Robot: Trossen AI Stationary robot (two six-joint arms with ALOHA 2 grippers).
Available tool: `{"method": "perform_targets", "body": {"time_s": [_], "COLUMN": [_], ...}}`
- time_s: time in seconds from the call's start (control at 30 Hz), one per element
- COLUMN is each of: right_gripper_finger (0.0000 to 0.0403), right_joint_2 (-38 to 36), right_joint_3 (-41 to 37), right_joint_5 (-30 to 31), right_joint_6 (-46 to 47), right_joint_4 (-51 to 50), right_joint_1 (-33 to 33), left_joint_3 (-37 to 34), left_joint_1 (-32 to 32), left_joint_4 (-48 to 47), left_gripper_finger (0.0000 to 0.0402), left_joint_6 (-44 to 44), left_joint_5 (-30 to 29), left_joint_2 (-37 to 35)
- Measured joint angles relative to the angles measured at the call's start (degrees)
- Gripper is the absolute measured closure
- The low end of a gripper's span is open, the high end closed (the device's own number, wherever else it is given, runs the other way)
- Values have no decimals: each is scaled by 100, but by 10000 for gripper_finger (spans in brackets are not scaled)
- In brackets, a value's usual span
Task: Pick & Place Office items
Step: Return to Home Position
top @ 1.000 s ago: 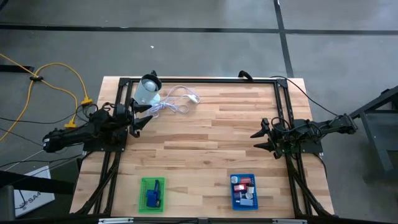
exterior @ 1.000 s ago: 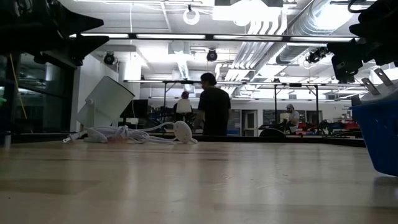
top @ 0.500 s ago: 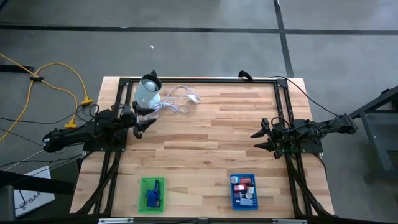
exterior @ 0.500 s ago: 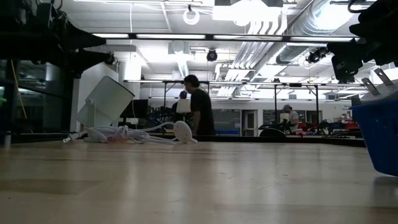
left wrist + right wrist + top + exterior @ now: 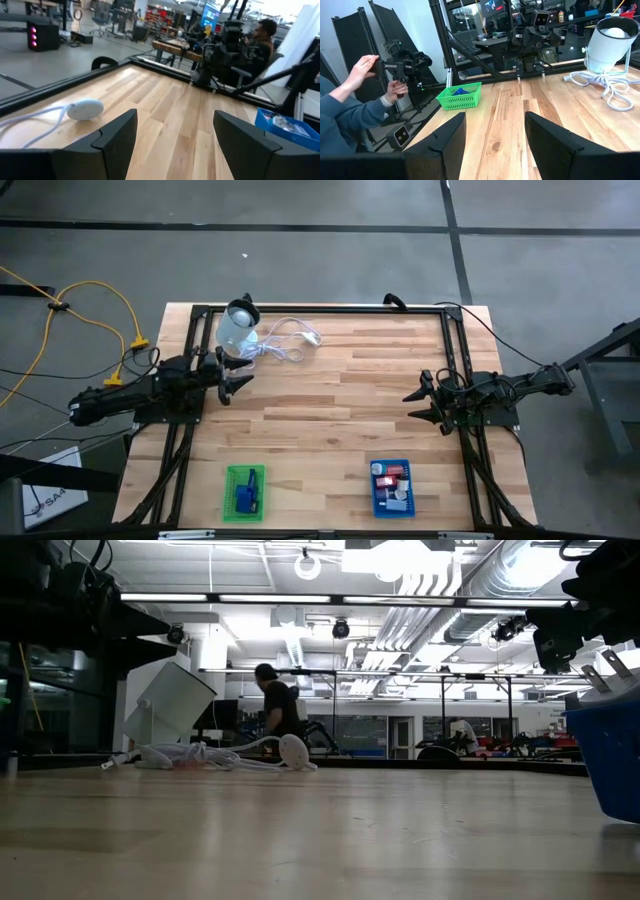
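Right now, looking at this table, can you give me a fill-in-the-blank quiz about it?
The small red piece lies in the plastic bin coloured ___.
The green mesh basket holds a small piece coloured ___.
The coiled white cable lies on the ___ arm's side of the wooden table.
The left gripper and right gripper are both ___.
Missing words: blue; blue; left; open.

place: robotics lab | evidence: exposed ceiling ducts (image 5: 515,568), workbench (image 5: 172,47), concrete floor (image 5: 300,260)
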Motion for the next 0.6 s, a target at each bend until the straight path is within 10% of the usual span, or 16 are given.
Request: {"method": "perform_targets", "body": {"time_s": [0.6], "right_gripper_finger": [213], "right_joint_2": [-2], "right_joint_3": [0], "right_joint_5": [-1], "right_joint_6": [-1], "right_joint_4": [-1], "right_joint_1": [1], "left_joint_3": [41], "left_joint_1": [2], "left_joint_4": [-170], "left_gripper_finger": [146], "left_joint_6": [1], "left_joint_5": [76], "left_joint_2": [2]}}
